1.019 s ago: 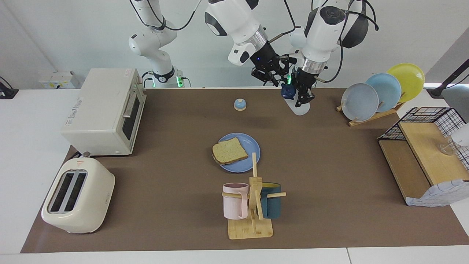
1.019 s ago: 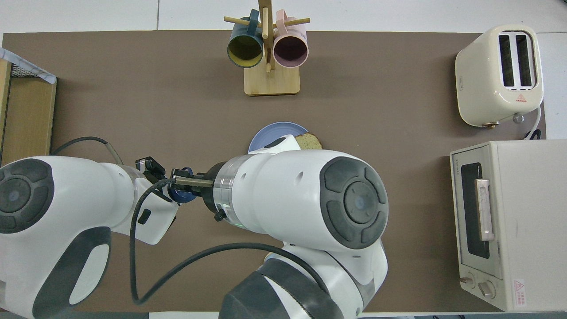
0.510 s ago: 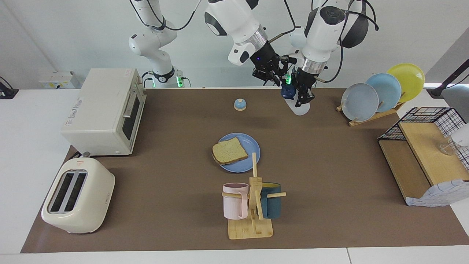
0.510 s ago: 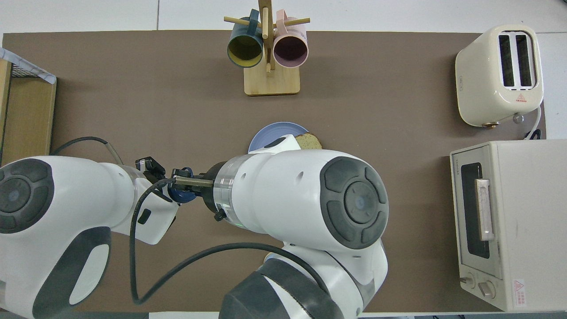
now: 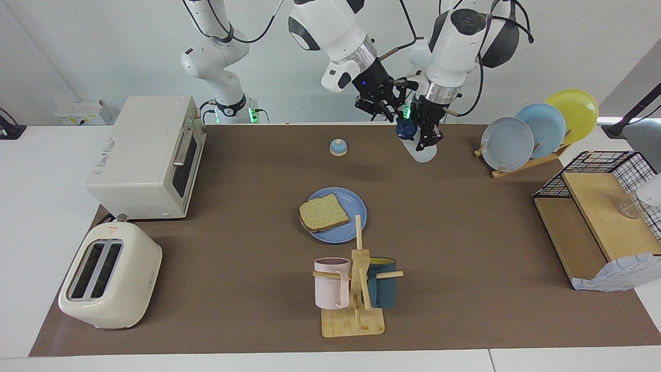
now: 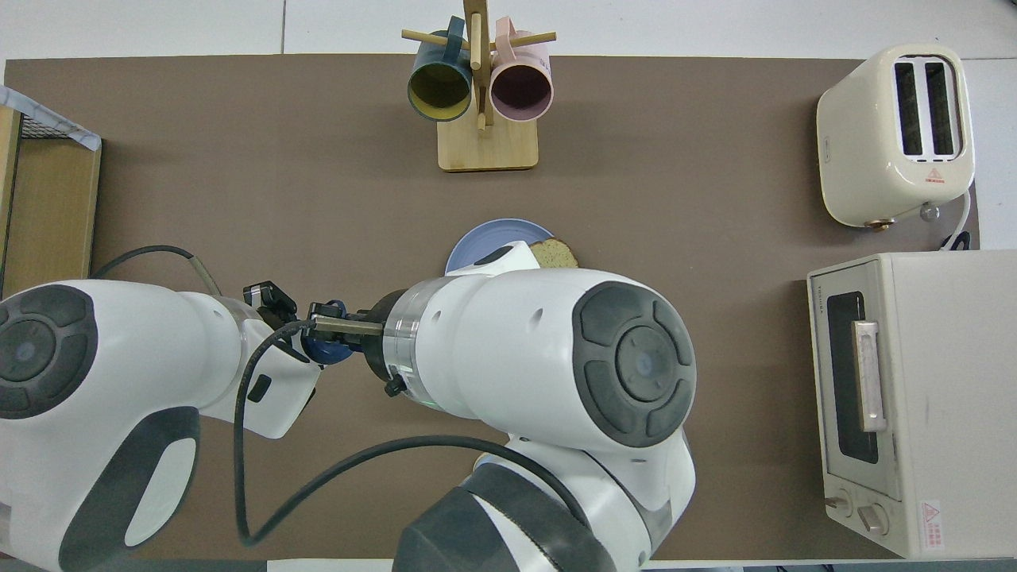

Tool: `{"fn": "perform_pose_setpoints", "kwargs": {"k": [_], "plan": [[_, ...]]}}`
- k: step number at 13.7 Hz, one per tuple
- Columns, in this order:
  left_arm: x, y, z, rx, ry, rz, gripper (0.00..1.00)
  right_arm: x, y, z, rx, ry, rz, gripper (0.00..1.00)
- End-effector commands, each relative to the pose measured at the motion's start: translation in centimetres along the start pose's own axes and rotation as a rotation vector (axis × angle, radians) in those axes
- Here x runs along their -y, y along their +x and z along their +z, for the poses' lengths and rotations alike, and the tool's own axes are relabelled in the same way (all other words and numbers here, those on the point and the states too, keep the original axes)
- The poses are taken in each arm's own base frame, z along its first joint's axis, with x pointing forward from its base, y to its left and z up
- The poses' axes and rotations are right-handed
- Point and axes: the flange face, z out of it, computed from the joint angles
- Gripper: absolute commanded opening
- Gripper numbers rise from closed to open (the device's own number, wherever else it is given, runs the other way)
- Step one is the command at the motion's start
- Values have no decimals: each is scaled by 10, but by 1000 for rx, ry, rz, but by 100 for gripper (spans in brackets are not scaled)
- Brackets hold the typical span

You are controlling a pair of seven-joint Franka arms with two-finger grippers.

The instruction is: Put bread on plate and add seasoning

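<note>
On round medium-blue plate [image 5: 349, 227]: square tan-brown bread slice [image 5: 323, 212] | white blue-capped seasoning bottle [image 5: 419, 150] clamped by left gripper [image 5: 429, 138] | right gripper [image 5: 384, 110] beside cap, grip unreadable

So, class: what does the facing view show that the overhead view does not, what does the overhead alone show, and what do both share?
Facing view only: the whole bread on the plate, the bell, the plate rack, and the seasoning's pale body in the left gripper, the right gripper by its cap. Overhead only: the insides of the mugs. Both: toaster, oven, plate and the seasoning's cap.
</note>
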Motion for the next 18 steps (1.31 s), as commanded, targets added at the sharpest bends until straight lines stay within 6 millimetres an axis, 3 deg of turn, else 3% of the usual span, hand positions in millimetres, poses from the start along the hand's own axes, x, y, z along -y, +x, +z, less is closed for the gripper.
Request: {"fn": "perform_pose_setpoints", "kwargs": {"k": [1, 7, 10, 15, 18], "plan": [[-9, -2, -3, -8, 11, -6, 0, 1, 0, -1, -26, -3, 17, 24], [-9, -2, -3, -8, 11, -6, 0, 5, -9, 10, -16, -6, 3, 17], [-9, -2, -3, -8, 11, -6, 0, 3, -4, 10, -18, -6, 13, 0], [-9, -2, -3, -8, 11, -6, 0, 4, 19, -8, -88, 90, 162, 0], [-10, -1, -2, -5, 10, -1, 0, 7, 24, -22, -85, 156, 236, 0]]}}
